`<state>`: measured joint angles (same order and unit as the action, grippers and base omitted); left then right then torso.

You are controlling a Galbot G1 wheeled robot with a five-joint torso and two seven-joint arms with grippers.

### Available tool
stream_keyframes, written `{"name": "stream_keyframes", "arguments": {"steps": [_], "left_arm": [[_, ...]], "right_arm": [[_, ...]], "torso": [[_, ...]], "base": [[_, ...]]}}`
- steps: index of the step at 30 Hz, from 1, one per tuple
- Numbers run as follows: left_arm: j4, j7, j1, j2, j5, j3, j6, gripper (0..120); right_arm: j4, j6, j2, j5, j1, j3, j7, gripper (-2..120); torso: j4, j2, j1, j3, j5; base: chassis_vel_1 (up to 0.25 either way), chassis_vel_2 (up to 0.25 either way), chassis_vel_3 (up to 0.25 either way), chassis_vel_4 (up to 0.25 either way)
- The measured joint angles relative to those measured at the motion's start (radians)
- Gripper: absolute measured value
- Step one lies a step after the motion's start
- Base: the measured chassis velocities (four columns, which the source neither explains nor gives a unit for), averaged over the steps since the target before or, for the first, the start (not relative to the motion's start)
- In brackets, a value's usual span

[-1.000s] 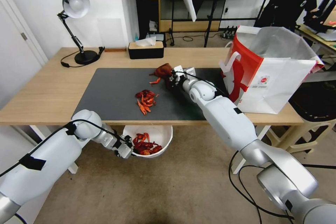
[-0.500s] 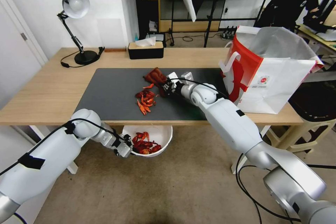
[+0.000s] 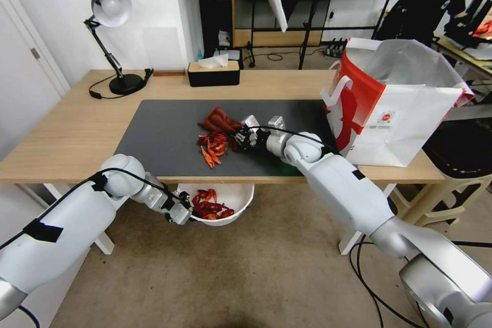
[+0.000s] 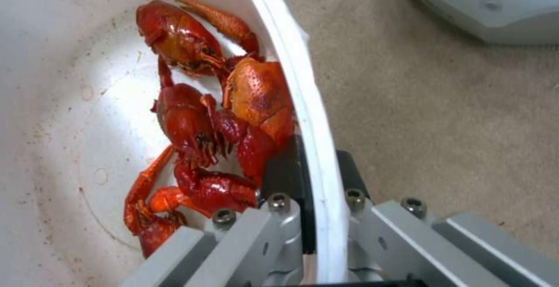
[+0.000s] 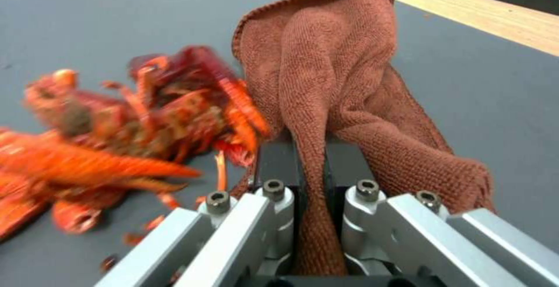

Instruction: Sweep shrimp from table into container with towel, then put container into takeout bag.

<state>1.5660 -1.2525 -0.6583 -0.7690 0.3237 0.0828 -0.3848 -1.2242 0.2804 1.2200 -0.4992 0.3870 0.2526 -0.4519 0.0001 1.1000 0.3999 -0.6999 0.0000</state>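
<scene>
A pile of red-orange shrimp (image 3: 212,145) lies on the dark mat of the table (image 3: 66,133). My right gripper (image 3: 239,137) is shut on the rust-brown towel (image 3: 219,121), which presses against the pile's far right side; the towel (image 5: 332,81) touches the shrimp (image 5: 134,116) in the right wrist view. Below the table's front edge, my left gripper (image 3: 185,212) is shut on the rim of the white container (image 3: 233,200), one finger inside and one outside. More shrimp (image 4: 209,125) lie inside the container (image 4: 303,86). The takeout bag (image 3: 394,107) stands open on the table's right end.
A black tissue box (image 3: 213,72) and a desk lamp (image 3: 110,36) stand along the table's back edge. The bag's near wall sits close to my right forearm. White table legs and a stool stand on the beige floor at the right.
My right gripper has dragged the towel left and toward the front edge, reaching the shrimp pile. The left gripper and container have shifted slightly up under the table edge.
</scene>
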Motion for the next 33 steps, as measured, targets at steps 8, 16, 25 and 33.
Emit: {"name": "stream_keyframes", "arguments": {"steps": [8, 16, 25, 33], "left_arm": [[0.002, 0.0, -0.002, 0.003, -0.002, -0.004, 0.0, 0], [0.003, 0.0, -0.008, 0.001, -0.002, -0.011, 0.0, 0], [0.003, 0.001, -0.006, 0.001, -0.002, -0.011, 0.001, 0], [0.003, 0.002, 0.0, 0.002, -0.004, -0.006, 0.003, 0]], "right_arm": [[-0.039, -0.003, -0.034, -0.001, 0.023, 0.008, -0.04, 3], [-0.072, -0.002, -0.056, -0.019, 0.036, 0.02, -0.057, 3], [-0.125, 0.013, -0.085, -0.038, 0.049, 0.041, -0.072, 3], [-0.167, 0.018, -0.113, -0.055, 0.062, 0.048, -0.09, 3]], "torso": [[-0.0002, 0.0, 0.0, 0.0, 0.0001], [-0.0001, 0.0, 0.0, 0.0, 0.0], [-0.0001, 0.0, 0.0, 0.0, 0.0], [0.0001, 0.0, 0.0, 0.0, 0.0]], "base": [[0.0, 0.0, 0.0, 0.0], [0.0, 0.0, 0.0, 0.0], [0.0, 0.0, 0.0, 0.0], [0.0, 0.0, 0.0, 0.0]]}}
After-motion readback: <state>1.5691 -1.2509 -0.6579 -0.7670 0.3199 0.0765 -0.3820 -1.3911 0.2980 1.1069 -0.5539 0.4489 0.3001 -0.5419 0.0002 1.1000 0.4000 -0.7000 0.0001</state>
